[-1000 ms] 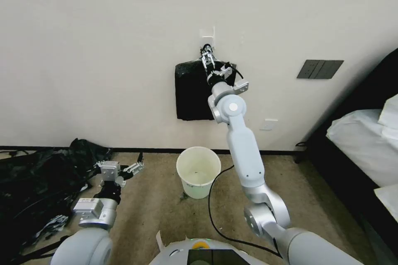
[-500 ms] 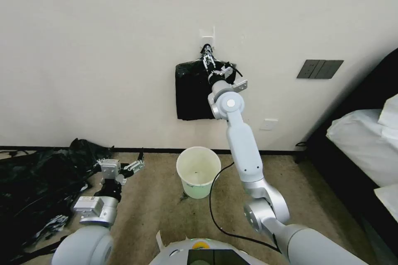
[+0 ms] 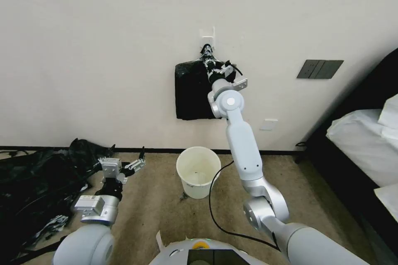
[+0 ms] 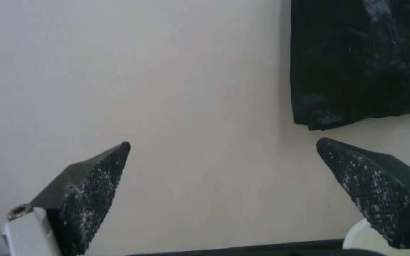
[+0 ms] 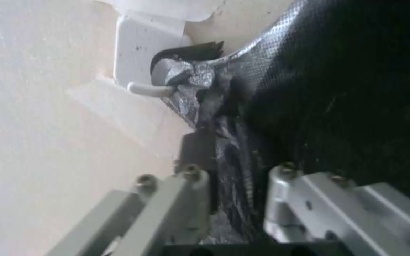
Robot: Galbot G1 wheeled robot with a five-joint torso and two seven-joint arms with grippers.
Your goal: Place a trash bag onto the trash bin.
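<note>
The trash bag [image 3: 192, 91] hangs from a white wall hook [image 5: 148, 89] at upper centre, its gathered neck pinched by the right gripper [image 3: 206, 56]. The trash bin [image 3: 198, 172] stands on the carpet below. At lower left, black sheeting [image 3: 37, 182] lies beside the spread left gripper [image 3: 134, 165].

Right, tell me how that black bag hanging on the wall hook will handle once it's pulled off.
The glossy black plastic trash bag looks floppy: its thin film bunches into a twisted neck at the white wall hook, where the right hand pinches it. Probably light, since that small hook carries it. The shiny film may be slippery.
</note>
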